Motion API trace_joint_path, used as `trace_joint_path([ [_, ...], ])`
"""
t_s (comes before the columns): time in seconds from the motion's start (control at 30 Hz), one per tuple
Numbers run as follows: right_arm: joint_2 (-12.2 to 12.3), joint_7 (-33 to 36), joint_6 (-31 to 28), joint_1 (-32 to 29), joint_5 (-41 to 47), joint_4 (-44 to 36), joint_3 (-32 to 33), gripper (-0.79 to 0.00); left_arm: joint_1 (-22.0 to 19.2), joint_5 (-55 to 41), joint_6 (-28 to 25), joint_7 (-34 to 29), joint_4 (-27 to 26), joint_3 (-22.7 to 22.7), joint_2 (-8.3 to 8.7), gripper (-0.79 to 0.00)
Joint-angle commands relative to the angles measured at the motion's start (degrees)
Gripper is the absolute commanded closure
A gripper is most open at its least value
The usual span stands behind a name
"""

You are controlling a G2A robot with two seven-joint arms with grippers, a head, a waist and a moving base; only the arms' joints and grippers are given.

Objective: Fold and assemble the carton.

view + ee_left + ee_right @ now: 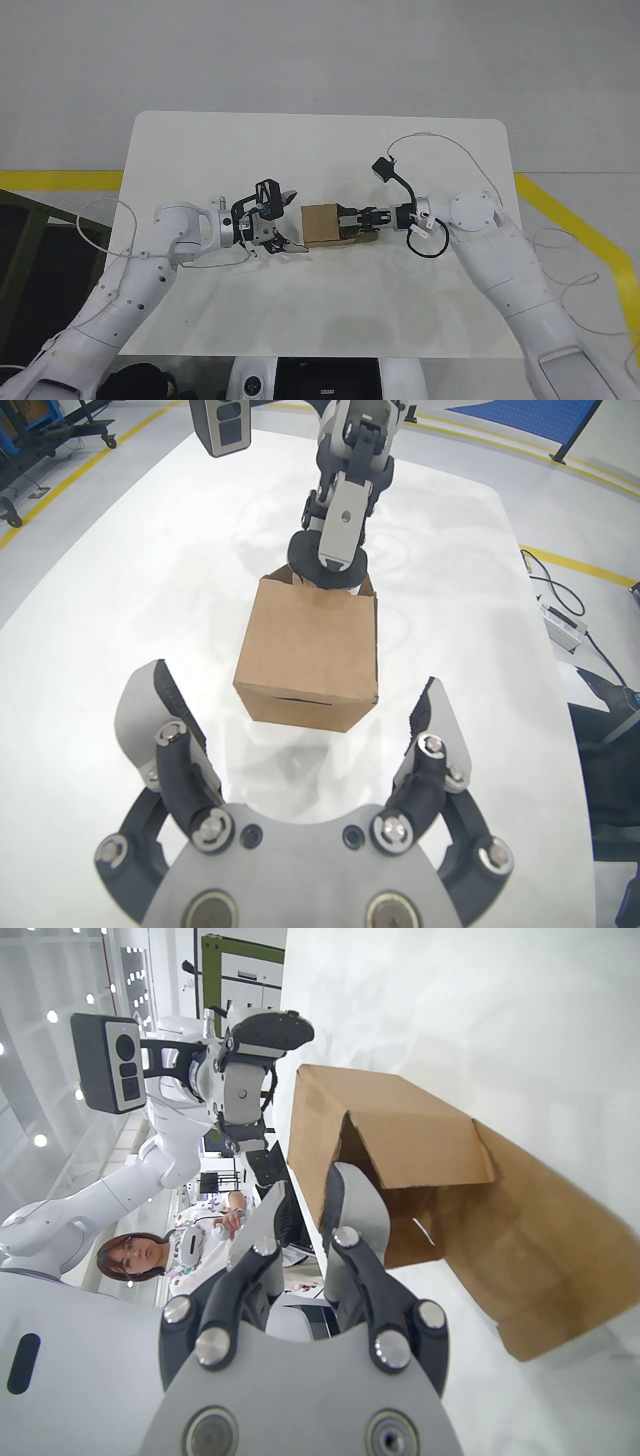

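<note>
A brown cardboard carton (320, 225) lies on its side at the middle of the white table (300, 150). Its closed slotted end (305, 707) faces my left gripper (295, 674). That gripper (295, 222) is open, a short way off from the carton and holding nothing. My right gripper (347, 222) is at the carton's open far end. It is closing on the carton's upper wall (307, 1153), with one finger (350, 1198) inside and the other outside. A shadow under the carton (310, 660) suggests it hangs slightly above the tabletop. A side flap (540, 1248) stands open.
A thin cable (455, 148) loops over the table's far right part. In the left wrist view a small grey box (562, 625) with a black cable lies off the table's edge. Bare tabletop surrounds the carton on all sides.
</note>
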Motion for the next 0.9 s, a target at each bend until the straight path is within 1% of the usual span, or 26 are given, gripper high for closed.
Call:
trace_joint_path([
  [0.0,0.47,-0.14,0.55,-0.60,-0.91,-1.31,1.09,0.000,-0.29,-0.15,0.59,-0.28,-0.02,0.67,-0.31,-0.785],
  [0.13,1.37,0.21,1.71,-1.78,-2.75,-4.64,3.09,0.000,-1.23,2.12,0.29,0.92,0.00,2.07,-0.88,-0.785],
  [0.23,1.94,1.22,3.04,-2.84,-4.18,-7.68,3.90,0.000,-1.54,3.20,0.22,2.58,0.96,2.50,-1.18,-0.785],
  [0.67,1.94,0.94,3.19,-3.03,-4.23,-7.71,3.85,0.000,-1.93,4.94,0.60,6.85,4.79,3.70,-2.30,-0.785],
  [0.73,2.07,0.94,4.74,-4.22,-3.97,-8.45,3.70,0.000,-2.35,5.05,0.63,7.13,5.63,3.97,-2.53,-0.785],
  [0.87,2.84,3.36,9.14,-6.13,-5.51,-11.19,4.43,0.000,-3.05,5.37,0.61,7.58,6.79,4.68,-3.03,-0.785],
])
